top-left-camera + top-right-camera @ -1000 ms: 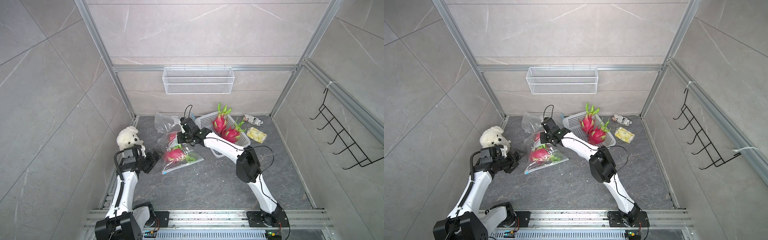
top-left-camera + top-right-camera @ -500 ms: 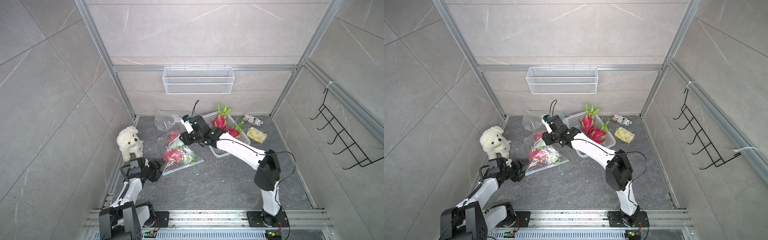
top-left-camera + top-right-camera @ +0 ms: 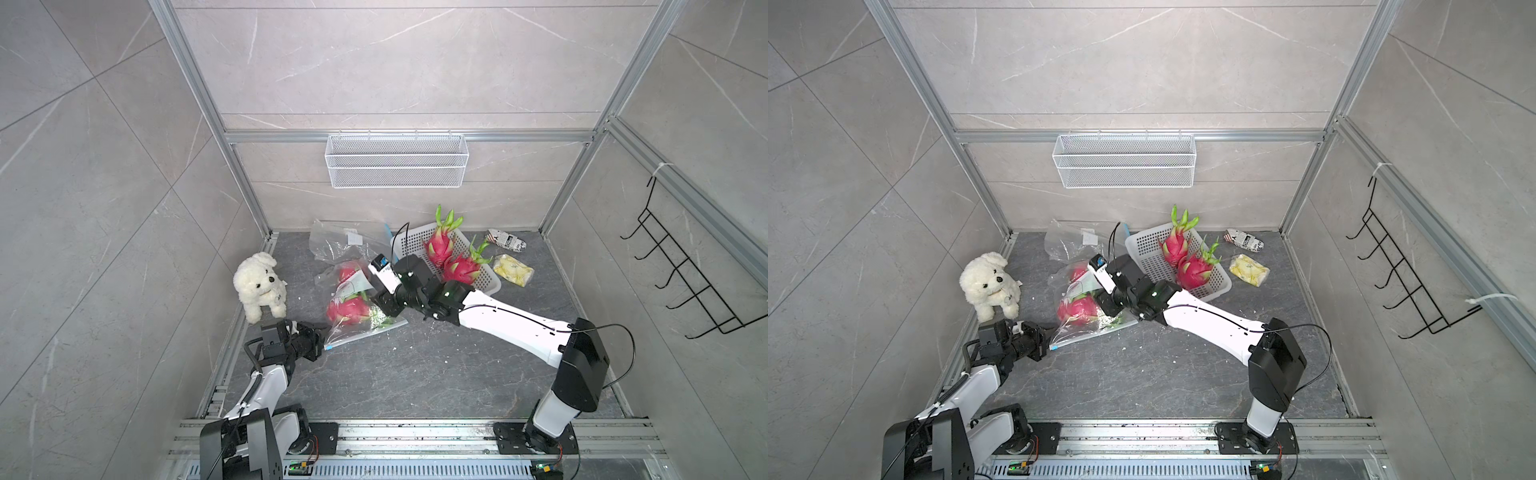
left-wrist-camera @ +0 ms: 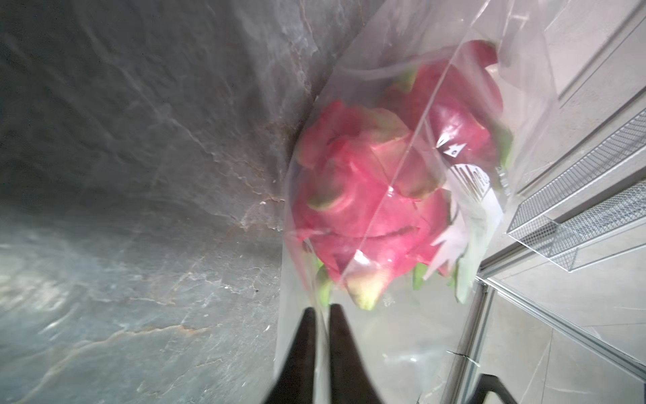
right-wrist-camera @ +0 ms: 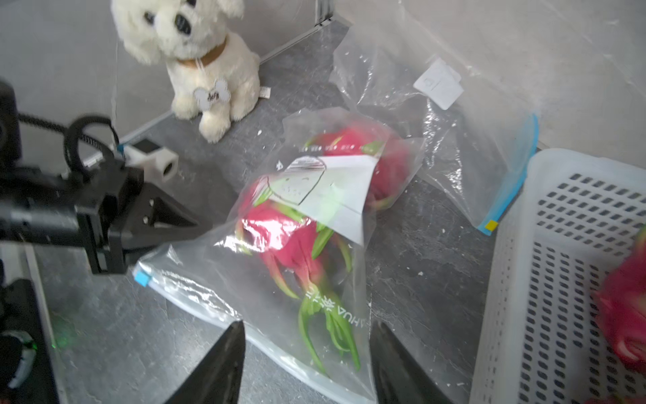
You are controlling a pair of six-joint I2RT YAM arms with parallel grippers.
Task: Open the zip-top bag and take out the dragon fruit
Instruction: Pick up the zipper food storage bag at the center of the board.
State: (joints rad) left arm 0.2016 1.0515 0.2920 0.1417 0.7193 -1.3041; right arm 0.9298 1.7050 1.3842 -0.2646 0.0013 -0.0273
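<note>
top views: two loose dragon fruits [image 3: 439, 245] already in the white basket [image 3: 486, 286], out of any plastic, with an empty bag [image 3: 345, 241] lying flat just to the left of it. two bagged dragon fruits [image 3: 347, 309] inside the zip-top bag [image 3: 365, 328] on the dark floor, between the arms. left gripper [image 3: 323, 332] at the bag's near corner, right gripper [image 3: 376, 308] over its other side.

left wrist: fingertips [image 4: 307, 321] pressed together on the clear film at the bag's edge, so apparently clamped on it. pink fruit just beyond them, under the plastic.

right wrist: jaws apart, holding nothing, poised above the end of the bag where the green leaf spikes lie. blue slider [image 5: 141, 278] at the corner right beside the left gripper. zip strip along that edge looks closed, though glare makes this hard to confirm.

judged roughly half done: one bag emptied and two fruits out. this bag pinched but not yet opened. left to do: part the zip while the corner is held, then lift out both remaining fruits.
</note>
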